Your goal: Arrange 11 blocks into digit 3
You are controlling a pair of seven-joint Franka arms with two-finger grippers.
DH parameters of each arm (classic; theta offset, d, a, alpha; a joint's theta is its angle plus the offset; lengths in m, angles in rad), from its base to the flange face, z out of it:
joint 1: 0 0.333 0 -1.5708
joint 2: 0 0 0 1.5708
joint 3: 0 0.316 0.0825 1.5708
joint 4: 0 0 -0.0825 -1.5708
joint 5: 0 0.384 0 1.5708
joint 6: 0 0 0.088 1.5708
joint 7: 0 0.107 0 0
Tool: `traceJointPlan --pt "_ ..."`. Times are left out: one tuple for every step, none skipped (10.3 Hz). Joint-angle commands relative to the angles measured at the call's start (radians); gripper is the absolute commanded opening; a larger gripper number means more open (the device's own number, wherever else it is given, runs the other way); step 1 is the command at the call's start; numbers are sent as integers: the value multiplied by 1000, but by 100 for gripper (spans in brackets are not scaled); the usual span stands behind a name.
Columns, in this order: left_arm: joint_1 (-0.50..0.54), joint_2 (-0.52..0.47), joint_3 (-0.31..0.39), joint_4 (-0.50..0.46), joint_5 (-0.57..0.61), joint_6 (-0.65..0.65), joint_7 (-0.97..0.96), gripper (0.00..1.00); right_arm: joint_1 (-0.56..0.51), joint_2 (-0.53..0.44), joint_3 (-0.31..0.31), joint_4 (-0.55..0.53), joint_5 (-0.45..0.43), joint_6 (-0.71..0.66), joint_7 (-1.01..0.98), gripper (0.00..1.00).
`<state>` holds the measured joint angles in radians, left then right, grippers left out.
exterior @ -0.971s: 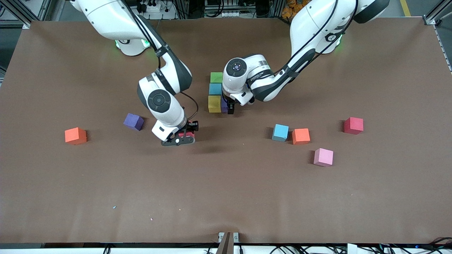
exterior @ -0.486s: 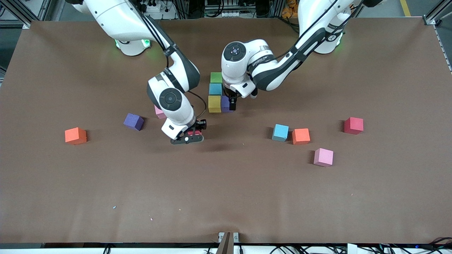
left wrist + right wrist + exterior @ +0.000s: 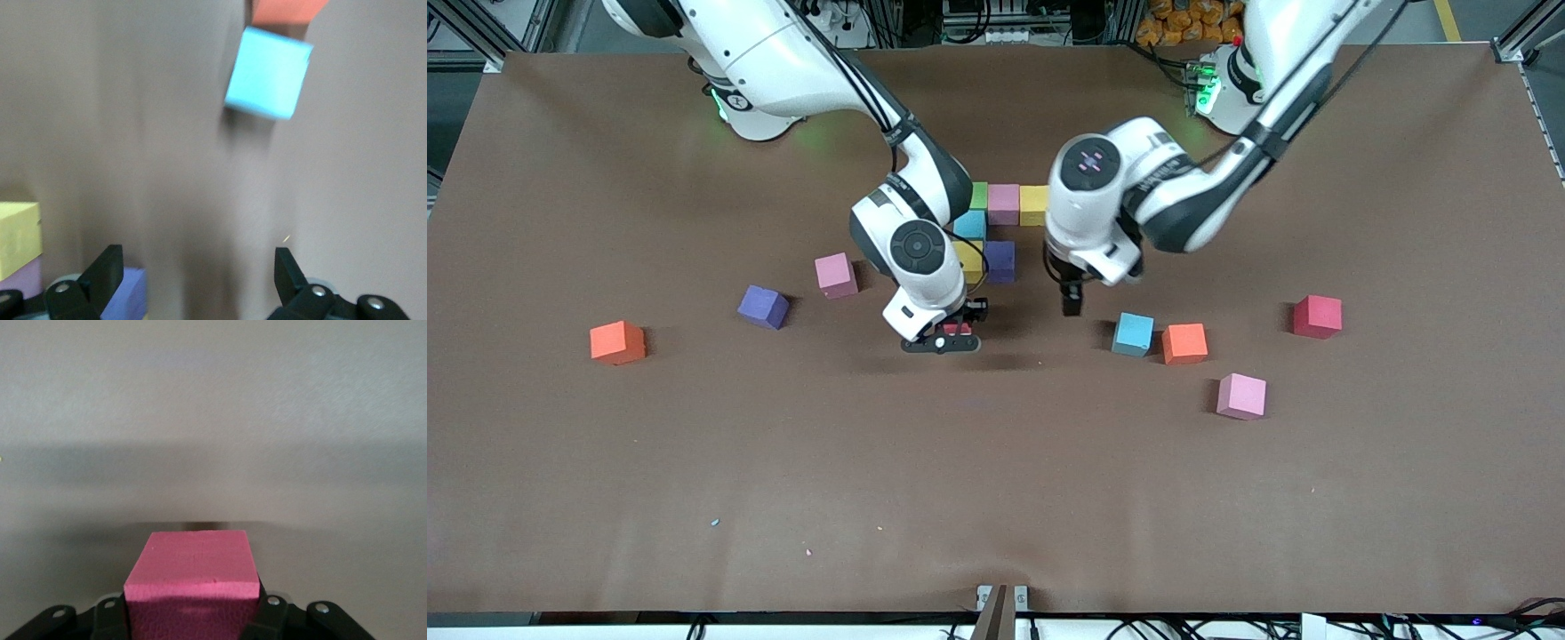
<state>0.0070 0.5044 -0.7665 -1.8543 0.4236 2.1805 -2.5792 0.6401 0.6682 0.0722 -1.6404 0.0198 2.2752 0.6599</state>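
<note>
- Carrying a red block (image 3: 192, 577) clamped in its jaws, the right gripper (image 3: 941, 339) hangs over bare table just near the half-built digit (image 3: 1000, 233).
- Left gripper (image 3: 1071, 302) — wide open, empty — hangs beside the light blue block (image 3: 1133, 334).
- Best practice: lower squarely, flush against neighbours — release only once seated.

A brown table (image 3: 996, 462) carries scattered foam cubes. Near its middle, a cluster of touching cubes: green (image 3: 980, 195), pink (image 3: 1003, 204) and yellow (image 3: 1034, 204) in a row, with a light blue (image 3: 970, 226), a second yellow (image 3: 970, 260) and a purple cube (image 3: 1000, 261) just nearer the front camera. Loose cubes lie apart: toward the right arm's end an orange (image 3: 617, 342), a purple (image 3: 763, 307) and a pink one (image 3: 836, 274); toward the left arm's end a light blue (image 3: 1133, 334) beside an orange (image 3: 1184, 343), plus a red (image 3: 1317, 316) and a pink (image 3: 1241, 396).
</note>
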Motion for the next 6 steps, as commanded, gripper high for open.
traceJointPlan --pt "92 14 -20 -6 14 -18 33 100 29 13 -5 10 -1 -5 41 9" --pt "120 19 -19 -16 14 -18 48 100 45 14 -5 2 -1 -2 47 9" --pt "142 40 -17 -16 14 -18 109 100 47 14 -5 -13 -3 6 47 9" --pt "168 57 -17 -13 14 -18 178 100 52 14 -5 -31 -3 30 47 9" --pt "186 72 -17 -10 14 -18 244 100 53 13 -5 -54 -4 59 47 9" --pt "191 82 -14 -8 12 -18 320 100 53 13 -6 -62 -6 64 47 9"
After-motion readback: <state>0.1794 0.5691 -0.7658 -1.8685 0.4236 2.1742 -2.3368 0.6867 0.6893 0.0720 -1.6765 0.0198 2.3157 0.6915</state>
